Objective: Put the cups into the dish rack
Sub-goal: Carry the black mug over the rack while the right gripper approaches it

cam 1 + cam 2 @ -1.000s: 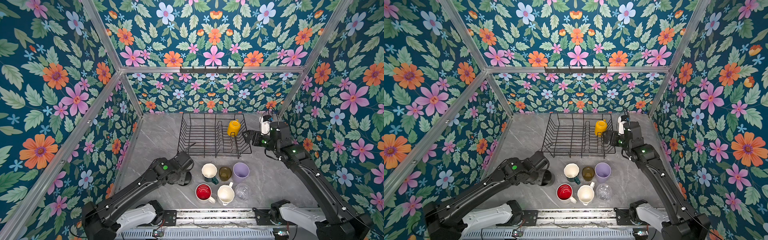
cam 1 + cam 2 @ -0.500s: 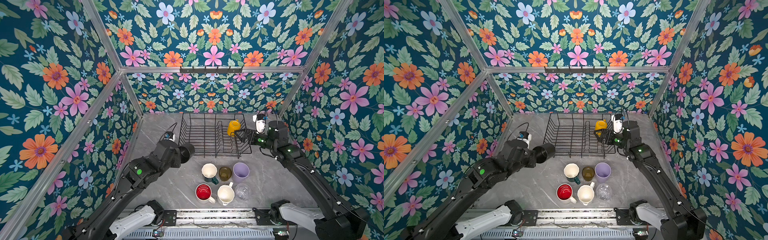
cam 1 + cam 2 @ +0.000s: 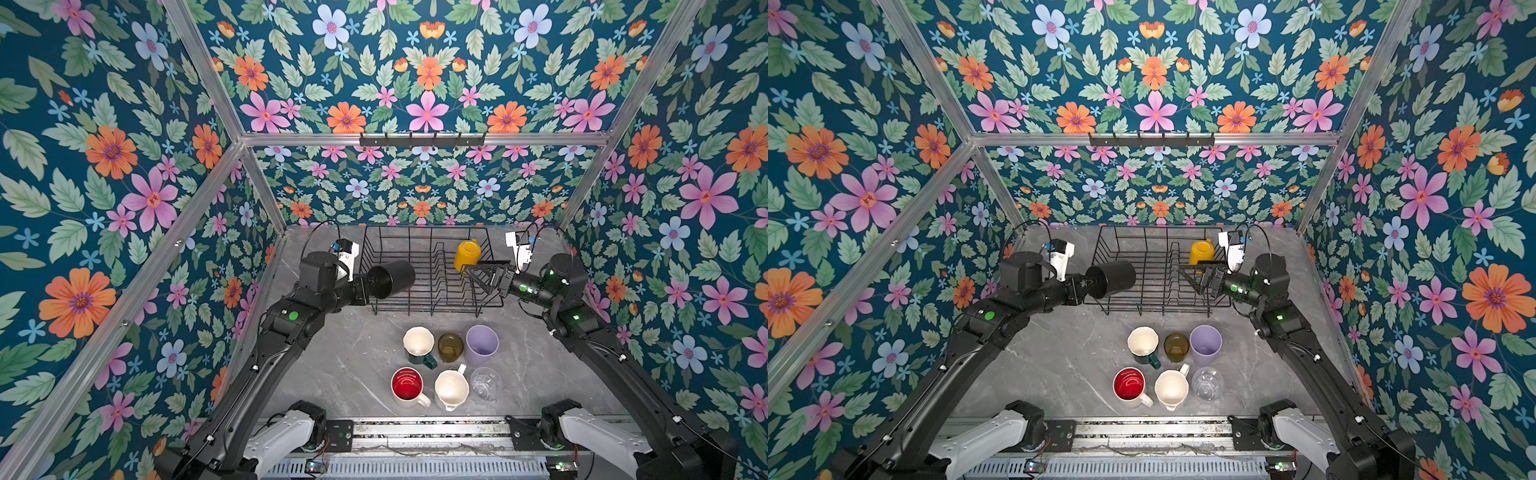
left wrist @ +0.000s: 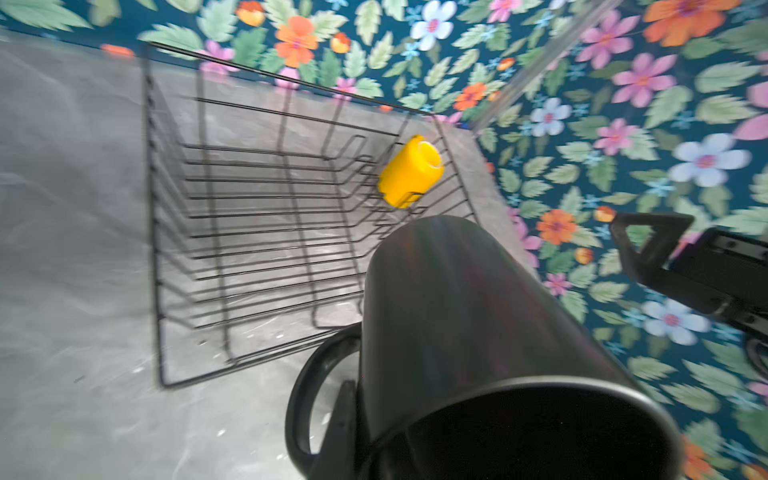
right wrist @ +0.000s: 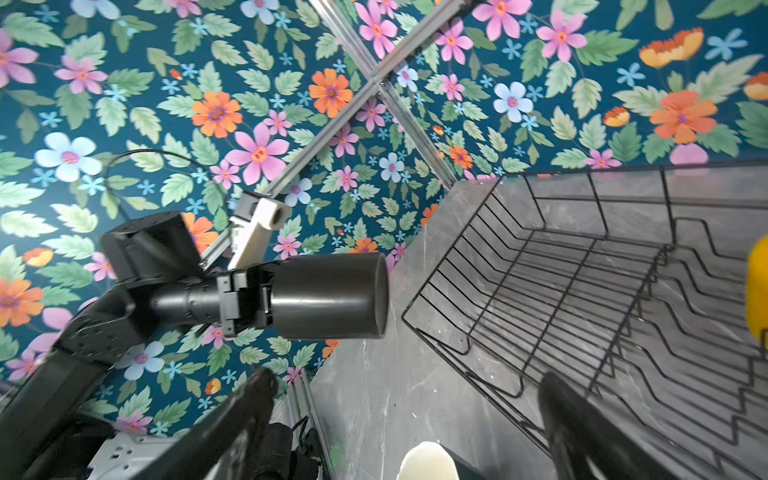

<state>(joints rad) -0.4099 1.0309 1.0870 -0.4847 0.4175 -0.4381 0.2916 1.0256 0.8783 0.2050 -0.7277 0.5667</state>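
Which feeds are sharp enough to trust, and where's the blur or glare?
Left wrist view: dish rack and table smeared by motion blur; the black mug, close to the lens, is sharper, with faint coloured reflections. Right wrist view: mug and rack crisp; the right claw has soft, out-of-focus fingers. Both top views: sharp and evenly lit; small highlights on the clear glass.

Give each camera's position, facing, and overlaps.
Top views: high above the base, looking down; both arms show, left claw shut on black mug, right claw open at rack.
Left wrist: on left arm, looking past black mug into rack; own finger shows.
Right wrist: on right arm, facing left arm and rack; own open fingers show.
Shared: both wrist views see black mug, rack, yellow mug.
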